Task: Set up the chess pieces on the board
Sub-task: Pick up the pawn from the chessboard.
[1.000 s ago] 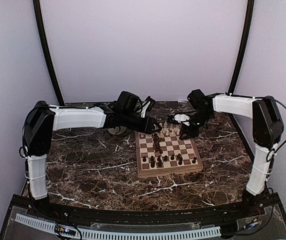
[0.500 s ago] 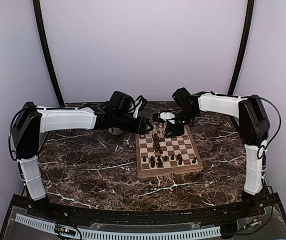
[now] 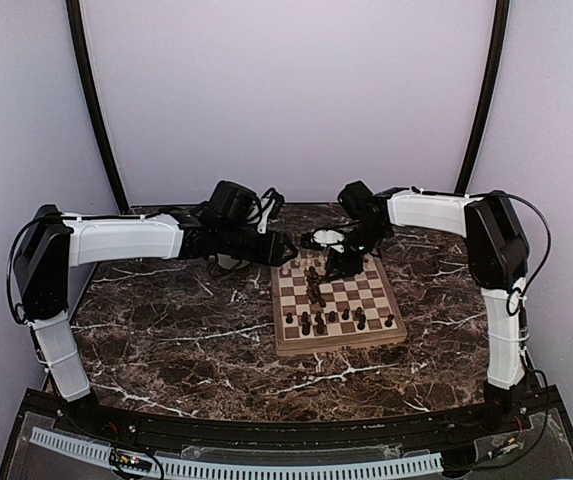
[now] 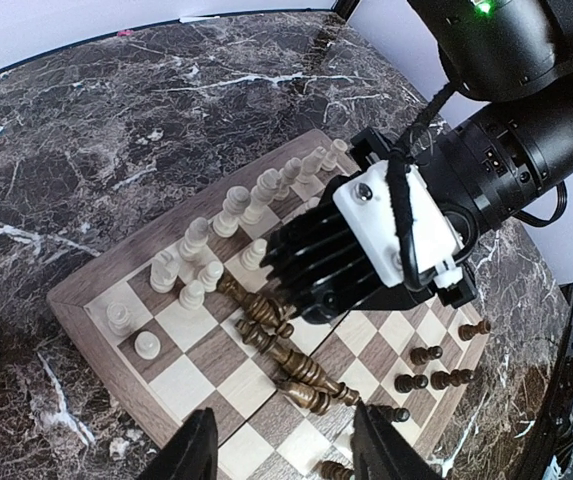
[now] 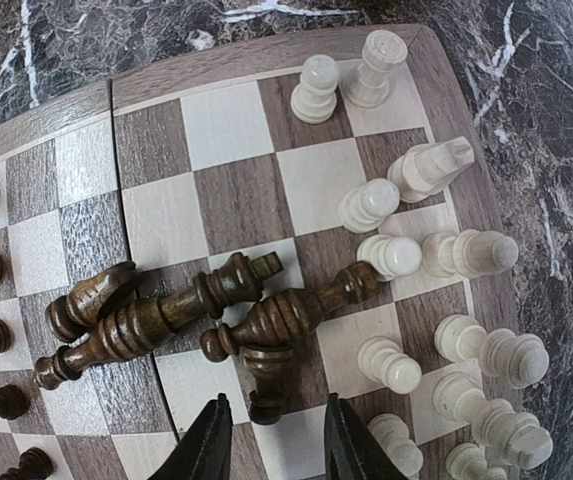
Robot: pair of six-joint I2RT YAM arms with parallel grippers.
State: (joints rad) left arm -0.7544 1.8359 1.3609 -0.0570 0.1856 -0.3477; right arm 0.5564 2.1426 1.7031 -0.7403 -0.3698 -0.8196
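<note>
A robot test cell in a lab: plain lilac walls [image 3: 296,90] and black curved poles [image 3: 96,110] box in a dark marble desk [image 3: 186,310]. The left arm [image 3: 116,238] and right arm [image 3: 431,212] rise from its near edge, behind a white perforated cable strip [image 3: 266,467].

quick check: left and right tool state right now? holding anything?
Left tool: open, empty.
Right tool: open, empty, over the toppled dark pieces.

The board [image 5: 234,205] is checked in light and dark brown. Dark brown chess pieces [image 5: 156,322] are seen at 6 o'clock, cream-white chess pieces [image 5: 386,256] at 12 o'clock. The bench [image 3: 186,320] is dark, streaked with white.
</note>
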